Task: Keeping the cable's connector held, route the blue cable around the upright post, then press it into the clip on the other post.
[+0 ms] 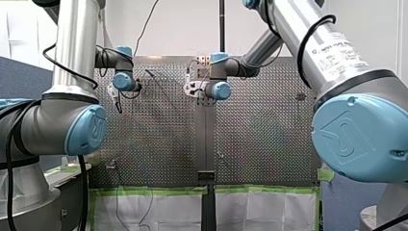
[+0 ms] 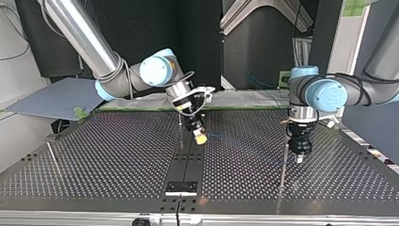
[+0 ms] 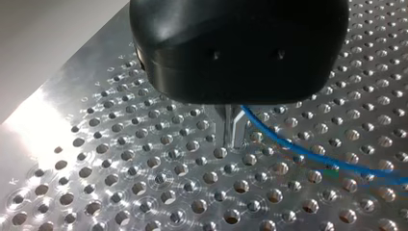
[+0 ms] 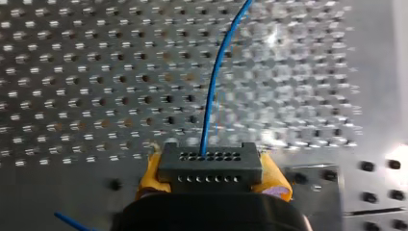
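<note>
In the right wrist view my right gripper (image 4: 211, 185) is shut with its yellow pads on the grey connector (image 4: 210, 166). The blue cable (image 4: 214, 82) leaves the connector and runs ahead over the perforated plate. At the top view's middle the same gripper (image 2: 200, 137) hangs tilted over the table. My left gripper (image 2: 299, 159) points straight down at that view's right, close beside a thin upright post (image 2: 283, 165). In the left wrist view its metal fingers (image 3: 226, 130) stand nearly together just above the plate, and the blue cable (image 3: 308, 154) comes out from them and runs off sideways.
Another thin post (image 2: 180, 126) stands just behind my right gripper, and a third (image 2: 51, 157) leans near the top view's left edge. A black bracket (image 2: 181, 187) sits at the table's near edge in that view. The perforated table (image 2: 103, 160) spreads wide around both grippers.
</note>
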